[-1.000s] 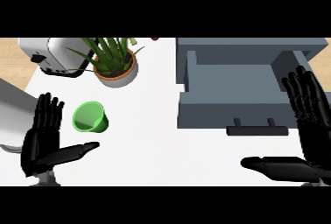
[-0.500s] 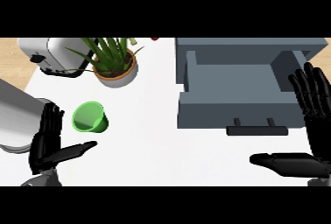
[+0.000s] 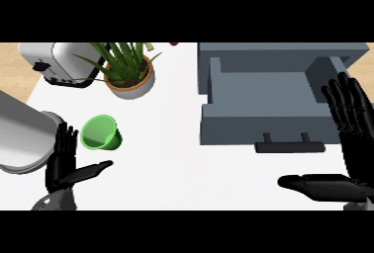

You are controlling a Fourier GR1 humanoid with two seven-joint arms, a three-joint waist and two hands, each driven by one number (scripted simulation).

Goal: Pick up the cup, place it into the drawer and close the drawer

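Green plastic by the look of it, the cup (image 3: pixel 100 132) stands upright on the bench (image 3: pixel 175 163), just beside your left hand (image 3: pixel 64 165), whose fingers are straight and apart. Expect it light, stiff and prone to tip; take it round the wall. Right hand (image 3: pixel 349 148) rests open beside the drawer (image 3: pixel 270 106).

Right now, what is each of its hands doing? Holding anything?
Left hand: open, holding nothing, beside the green cup.
Right hand: open, holding nothing, beside the open drawer.

Green cup (image 3: pixel 100 132), grey drawer (image 3: pixel 263 94), white counter (image 3: pixel 175 163), silver toaster (image 3: pixel 55 62), terracotta pot (image 3: pixel 131 84), black hands (image 3: pixel 67 168).
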